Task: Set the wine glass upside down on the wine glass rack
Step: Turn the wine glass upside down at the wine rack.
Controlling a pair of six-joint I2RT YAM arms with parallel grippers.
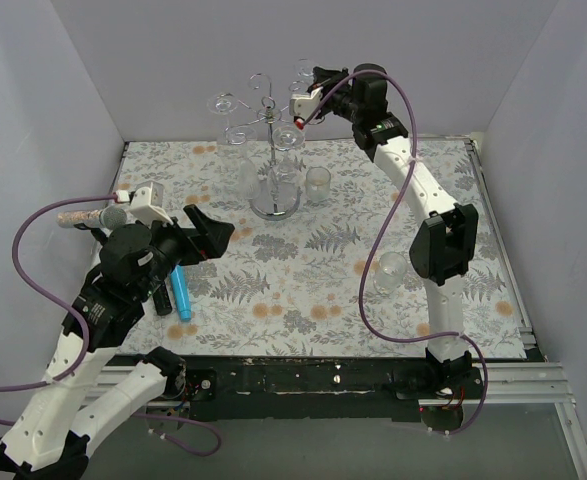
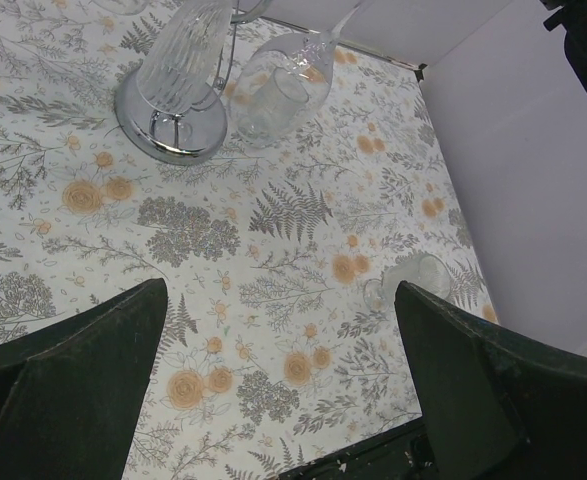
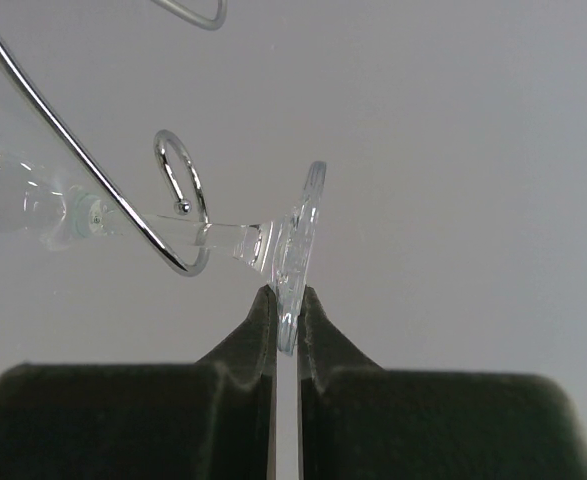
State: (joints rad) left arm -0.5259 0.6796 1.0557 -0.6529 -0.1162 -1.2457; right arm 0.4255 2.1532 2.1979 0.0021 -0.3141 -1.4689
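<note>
Above floral-patterned tabletop [image 1: 323, 290], far side: pinching clear wine glass [image 3: 303, 215] by its foot in right end effector [image 3: 286, 300]; best seating stem fully in curl of shiny silver wire rack [image 1: 277, 207] before letting go.

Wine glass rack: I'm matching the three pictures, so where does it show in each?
Top external: wine glass rack stands at back centre.
Left wrist: its round base, upper left.
Right wrist: only its wire arms, upper left.
Shared landmark, top and right wrist: the wine glass, foot pinched in right gripper.
</note>
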